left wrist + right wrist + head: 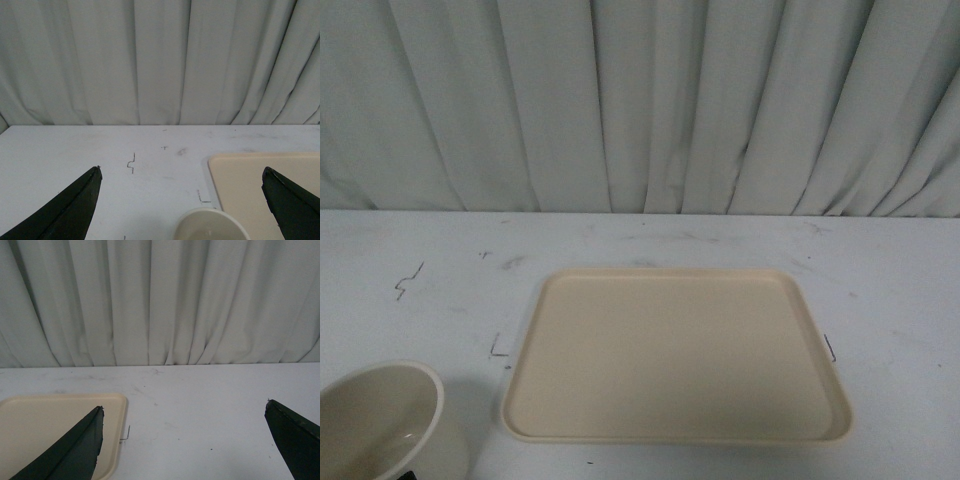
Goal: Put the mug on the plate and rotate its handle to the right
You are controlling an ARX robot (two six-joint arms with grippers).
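Note:
The cream mug (380, 420) stands on the white table at the near left, cut off by the picture's edge, just left of the plate. A small black patch (411, 473) shows low on its side; I cannot tell whether it is the handle. The beige plate (670, 350) lies flat and bare in the middle. In the left wrist view the mug's rim (210, 225) sits below my open left gripper (181, 169), with the plate (260, 190) beside it. My right gripper (184, 405) is open over bare table, with the plate's corner (45, 425) behind one finger. Neither arm shows in the front view.
A pale pleated curtain (640, 100) hangs along the table's far edge. Small dark marks (408, 280) dot the tabletop, and thin corner marks (498, 350) sit by the plate's sides.

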